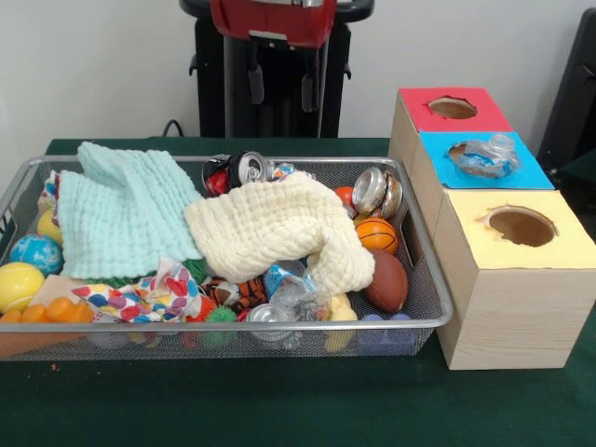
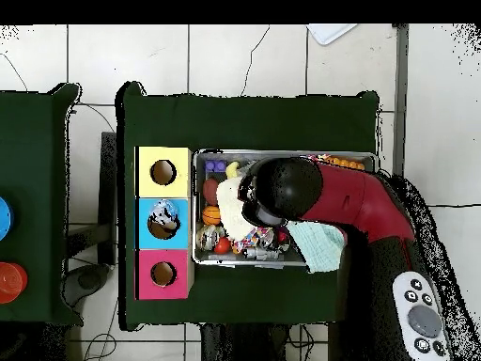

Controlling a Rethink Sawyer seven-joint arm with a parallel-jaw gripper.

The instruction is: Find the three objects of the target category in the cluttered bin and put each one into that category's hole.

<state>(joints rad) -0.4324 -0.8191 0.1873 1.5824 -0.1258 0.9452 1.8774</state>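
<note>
1. First, the green table [image 1: 279, 410] holds a wire bin [image 1: 438, 307] full of toys and junk. Three boxes stand just beside the bin.
2. From above, the red arm [image 2: 348, 197] hangs over the middle of the bin. The gripper is hidden under it, but the front view shows it is open and not holding anything.
3. Next, the blue box [image 1: 521, 172] has a squashed plastic bottle [image 1: 484, 156] sitting in its hole. So I think the hunt is for junk like bottles and cans, and the blue hole is where they go.
4. Then, the cream cloth [image 1: 279, 223] and the green cloth [image 1: 121, 205] cover a lot. Start with things that already show, and lift a cloth only if you must.
5. Last, one can [image 1: 250, 168] lies at the back, a second can [image 1: 375, 191] sits near the boxes, and a third can [image 1: 268, 315] lies at the front. Come straight down on one can, away from the balls beside it, and squeeze it across its round sides.
</note>
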